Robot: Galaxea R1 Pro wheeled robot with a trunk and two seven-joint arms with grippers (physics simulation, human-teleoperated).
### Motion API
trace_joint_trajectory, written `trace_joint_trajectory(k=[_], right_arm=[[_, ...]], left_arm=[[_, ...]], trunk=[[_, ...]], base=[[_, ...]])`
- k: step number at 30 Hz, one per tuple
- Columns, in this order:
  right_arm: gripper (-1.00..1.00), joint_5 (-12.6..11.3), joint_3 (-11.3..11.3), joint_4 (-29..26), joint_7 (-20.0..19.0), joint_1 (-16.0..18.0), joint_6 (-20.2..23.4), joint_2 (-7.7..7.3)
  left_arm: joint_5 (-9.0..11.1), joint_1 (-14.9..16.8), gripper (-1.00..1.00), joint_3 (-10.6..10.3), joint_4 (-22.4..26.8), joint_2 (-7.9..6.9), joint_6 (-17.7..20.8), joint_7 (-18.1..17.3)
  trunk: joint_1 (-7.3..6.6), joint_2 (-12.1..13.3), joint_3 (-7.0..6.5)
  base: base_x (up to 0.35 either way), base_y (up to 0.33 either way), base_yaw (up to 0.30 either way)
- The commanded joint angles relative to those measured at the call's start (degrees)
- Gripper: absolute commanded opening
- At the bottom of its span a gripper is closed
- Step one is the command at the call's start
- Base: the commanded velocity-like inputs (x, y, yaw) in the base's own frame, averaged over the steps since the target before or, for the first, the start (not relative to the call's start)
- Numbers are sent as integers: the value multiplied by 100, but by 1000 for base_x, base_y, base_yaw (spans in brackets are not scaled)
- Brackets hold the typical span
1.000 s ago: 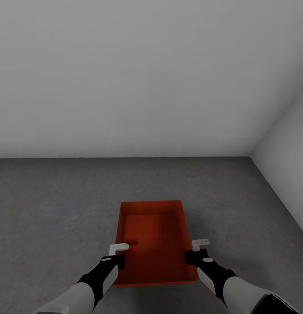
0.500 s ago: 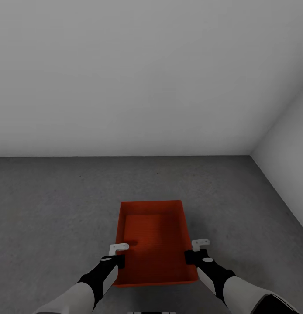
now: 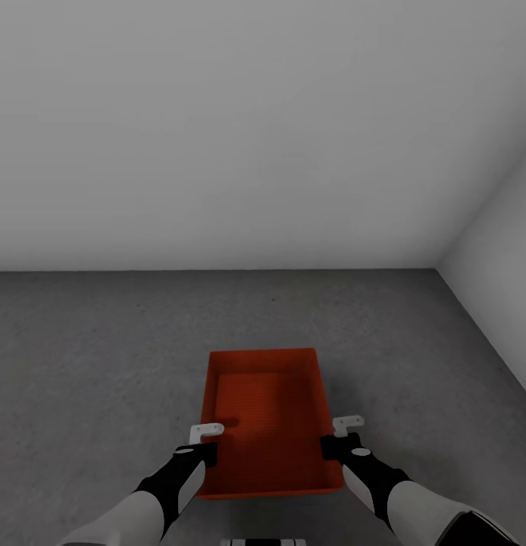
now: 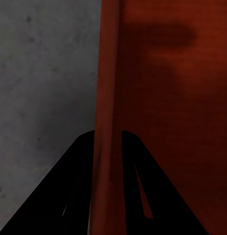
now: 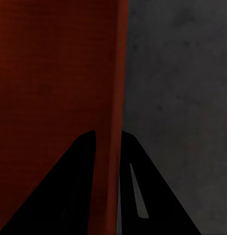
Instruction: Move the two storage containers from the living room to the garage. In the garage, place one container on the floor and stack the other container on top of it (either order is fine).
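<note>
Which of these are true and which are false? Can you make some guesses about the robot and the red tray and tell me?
1. The orange-red tray is empty inside. True.
2. The left gripper pinches a side wall of the tray between its fingers. True.
3. The right gripper hangs open, far from the tray. False: its fingers sit on both sides of the tray's other side wall.
4. The floor under the tray is light wood planks. False: it is dark grey, mottled concrete.
5. A second tray sits inside the first one. False: just one tray can be seen.
</note>
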State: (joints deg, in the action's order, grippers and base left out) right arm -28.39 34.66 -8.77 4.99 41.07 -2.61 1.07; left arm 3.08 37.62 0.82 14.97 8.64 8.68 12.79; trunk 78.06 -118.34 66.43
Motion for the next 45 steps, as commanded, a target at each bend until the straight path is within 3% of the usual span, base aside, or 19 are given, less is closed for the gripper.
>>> trace_joint_trajectory(k=[1,26,27,28,29,45], right_arm=[[-100,-78,-64,86,55,6,-29,-11],[-100,-44,-61,86,55,6,-38,-12],[100,-44,-62,86,55,6,-38,-11],[100,-44,-63,86,55,6,-38,-13],[100,-44,-62,86,55,6,-38,-15],[100,-35,-56,87,46,6,-38,-19]], left_arm=[[-80,-1,-100,-55,32,-3,37,48],[-89,-1,-100,-54,43,-9,37,55],[-89,-1,-100,-55,46,-10,37,56],[-89,-1,-100,-55,45,-11,37,56],[-92,-1,100,-55,44,-8,37,56],[-89,-1,100,-46,41,-19,36,48]], trunk=[[22,-43,22],[22,-43,22],[22,-43,22],[22,-43,22],[22,-43,22],[22,-43,22]], base=[[0,0,0],[0,0,0],[0,0,0],[0,0,0],[0,0,0],[0,0,0]])
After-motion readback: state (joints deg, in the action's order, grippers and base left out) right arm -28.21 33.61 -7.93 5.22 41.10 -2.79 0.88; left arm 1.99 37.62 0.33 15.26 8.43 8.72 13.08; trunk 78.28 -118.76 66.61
